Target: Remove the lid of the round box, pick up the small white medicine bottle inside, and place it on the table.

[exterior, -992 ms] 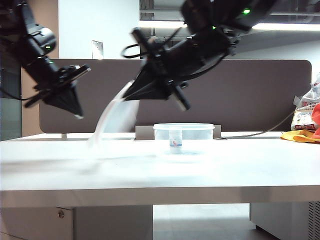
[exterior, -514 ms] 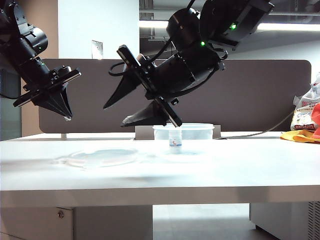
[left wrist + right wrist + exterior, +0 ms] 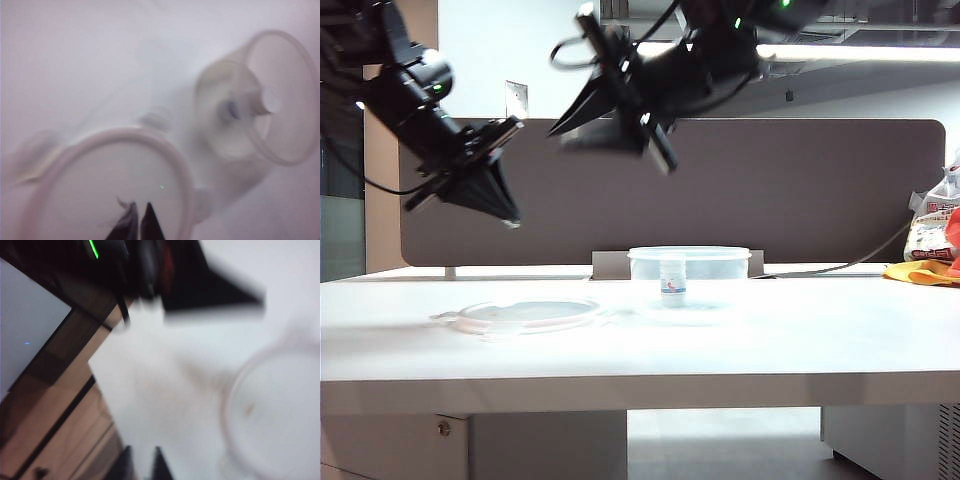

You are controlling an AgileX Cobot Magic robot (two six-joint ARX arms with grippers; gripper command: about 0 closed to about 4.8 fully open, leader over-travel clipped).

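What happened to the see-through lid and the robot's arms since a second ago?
The right gripper let go of the lid, which dropped flat onto the table left of the round box; that arm then rose. The left gripper shifted right, shut and empty. The box and the small white medicine bottle inside stayed put.

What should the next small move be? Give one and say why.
Probably lower the left gripper toward the open round box: the lid lies flat on the table, the small white medicine bottle stands uncovered inside, and the right gripper is high above.
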